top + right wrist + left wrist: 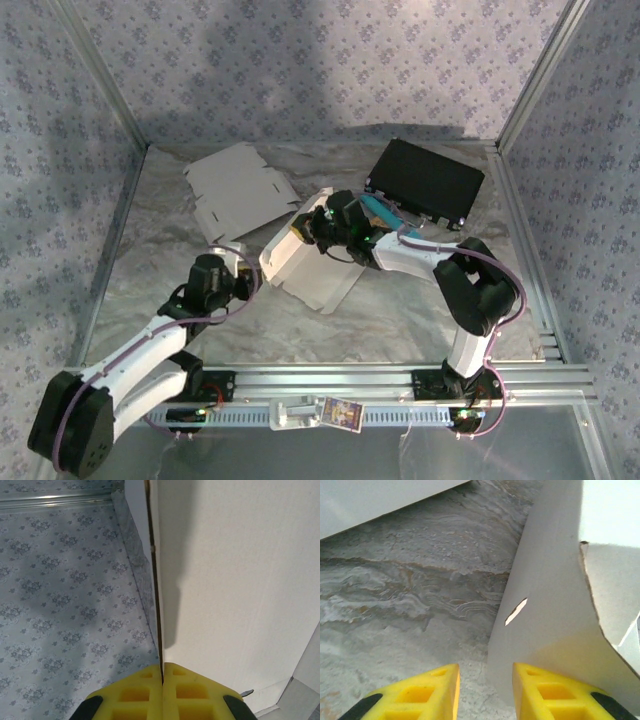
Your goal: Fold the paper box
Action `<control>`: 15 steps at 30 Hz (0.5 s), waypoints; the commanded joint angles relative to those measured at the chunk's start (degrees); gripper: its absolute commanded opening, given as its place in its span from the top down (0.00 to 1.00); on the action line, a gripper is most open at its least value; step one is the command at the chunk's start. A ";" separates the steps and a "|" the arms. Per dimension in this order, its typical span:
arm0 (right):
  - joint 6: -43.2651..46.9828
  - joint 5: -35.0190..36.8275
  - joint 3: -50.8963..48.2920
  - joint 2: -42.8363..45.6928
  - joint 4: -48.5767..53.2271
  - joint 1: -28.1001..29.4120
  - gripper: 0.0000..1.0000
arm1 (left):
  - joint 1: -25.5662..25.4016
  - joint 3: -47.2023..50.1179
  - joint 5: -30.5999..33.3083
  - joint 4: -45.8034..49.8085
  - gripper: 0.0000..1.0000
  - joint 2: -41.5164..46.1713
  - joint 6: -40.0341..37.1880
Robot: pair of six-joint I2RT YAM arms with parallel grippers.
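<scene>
The paper box (305, 262) is a white, partly folded card sheet in the middle of the table, with one panel raised. My right gripper (300, 228) is at its upper edge. In the right wrist view this gripper (163, 672) is shut on the thin edge of a standing white panel (240, 580). My left gripper (248, 272) is at the box's left side. In the left wrist view it (486, 690) is open, and the lower corner of a slotted panel (555, 605) reaches into the gap beside the right finger (545, 692).
A second flat white card sheet (240, 188) lies at the back left; its edge (370, 500) also shows in the left wrist view. A black case (425, 180) sits at the back right. Patterned walls enclose the table, and a metal rail (400, 378) runs along its front.
</scene>
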State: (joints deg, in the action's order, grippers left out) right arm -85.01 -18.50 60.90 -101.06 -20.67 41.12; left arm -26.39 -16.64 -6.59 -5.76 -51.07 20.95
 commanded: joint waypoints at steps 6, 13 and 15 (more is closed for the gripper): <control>-0.21 -1.19 -0.08 -1.06 -0.62 -0.53 1.00 | -3.92 -0.79 1.04 -8.06 0.64 -4.77 -3.81; -1.60 -1.01 -0.88 -1.68 -3.25 -0.43 1.00 | -4.76 -2.33 -0.35 -10.30 0.61 -8.06 -4.88; -2.18 -1.10 -0.89 -2.03 -4.16 -0.39 1.00 | -4.90 -2.70 -0.63 -10.76 0.60 -8.91 -4.95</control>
State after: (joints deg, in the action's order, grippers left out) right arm -85.71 -18.85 60.55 -102.02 -22.65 40.38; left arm -30.63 -17.15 -6.00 -13.52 -59.07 17.41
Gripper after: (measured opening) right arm 0.051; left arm 0.400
